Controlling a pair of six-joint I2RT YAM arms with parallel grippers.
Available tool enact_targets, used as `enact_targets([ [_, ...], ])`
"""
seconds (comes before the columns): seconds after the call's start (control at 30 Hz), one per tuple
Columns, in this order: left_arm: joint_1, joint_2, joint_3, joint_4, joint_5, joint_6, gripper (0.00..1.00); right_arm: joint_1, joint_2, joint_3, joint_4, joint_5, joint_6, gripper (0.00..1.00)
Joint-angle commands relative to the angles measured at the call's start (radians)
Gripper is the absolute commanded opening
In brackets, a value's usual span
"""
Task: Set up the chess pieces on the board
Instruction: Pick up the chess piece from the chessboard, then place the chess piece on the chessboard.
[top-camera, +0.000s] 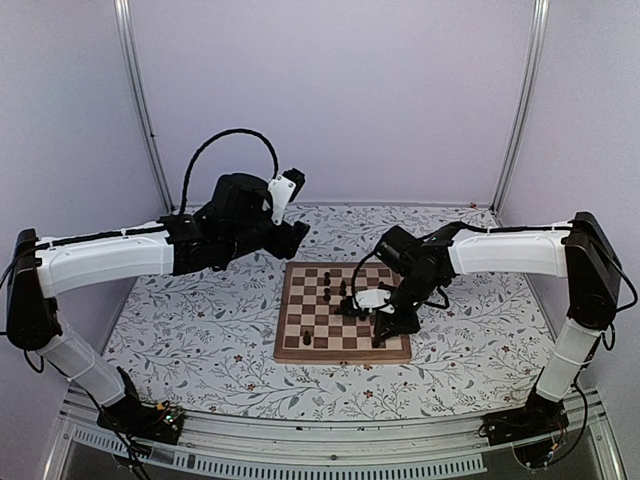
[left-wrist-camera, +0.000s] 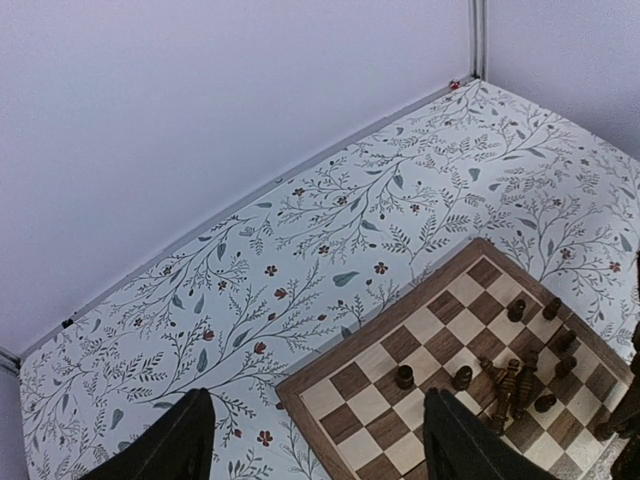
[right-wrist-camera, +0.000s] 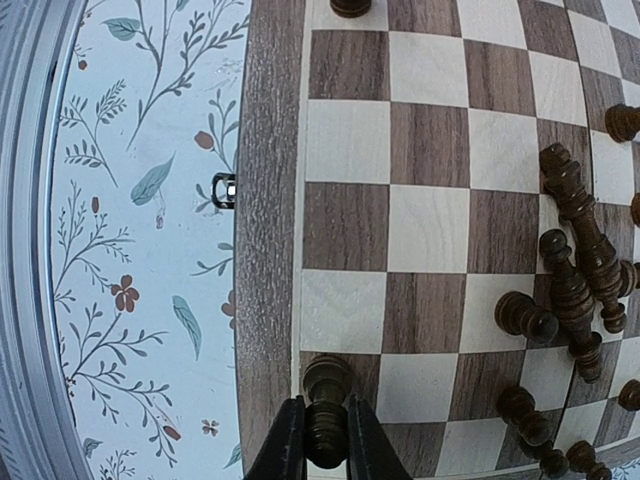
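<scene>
The board (top-camera: 300, 345) is a square of matte wood with alternating tan and brown squares. A mid-brown grained border (right-wrist-camera: 265, 250) frames them, and a small metal fitting (right-wrist-camera: 225, 190) sticks out from its outer edge. It lies flat on the worktop (top-camera: 200, 330), whose smooth pale covering is printed with grey-green sprigs and small red flowers.

The chess pieces (right-wrist-camera: 575, 260) are dark, glossy turned wood with round heads and ringed collars. Several of them lie tipped and crossed in a heap near the middle of the board. A few stand upright around the heap, two of them (left-wrist-camera: 404, 377) a little apart on the side toward the left arm.

The right fingers (right-wrist-camera: 292, 440) are low over the board and pinched tight on the gripped chessman (right-wrist-camera: 328, 385). It stands upright on a dark square in the outermost file, right beside the border. The squares along that file are bare up to one more piece at the wrist view's top edge, and one bare file separates it from the pieces around the heap.

The left fingers (left-wrist-camera: 185, 440) hang high over the worktop off the board's far corner, spread wide apart with nothing between them. From that corner, patterned worktop stretches back to the plain lilac walls (left-wrist-camera: 200, 120).
</scene>
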Motion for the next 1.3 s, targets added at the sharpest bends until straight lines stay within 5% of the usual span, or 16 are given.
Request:
enact_targets([
  [0.0, -0.015, 0.0, 0.028, -0.008, 0.005, 0.008, 0.73, 0.001, 0.017, 0.046, -0.015, -0.008, 0.006, 0.09],
  [1.27, -0.014, -0.019, 0.022, 0.0, -0.05, 0.024, 0.74, 0.103, 0.171, 0.239, -0.046, 0.046, 0.063, 0.05],
])
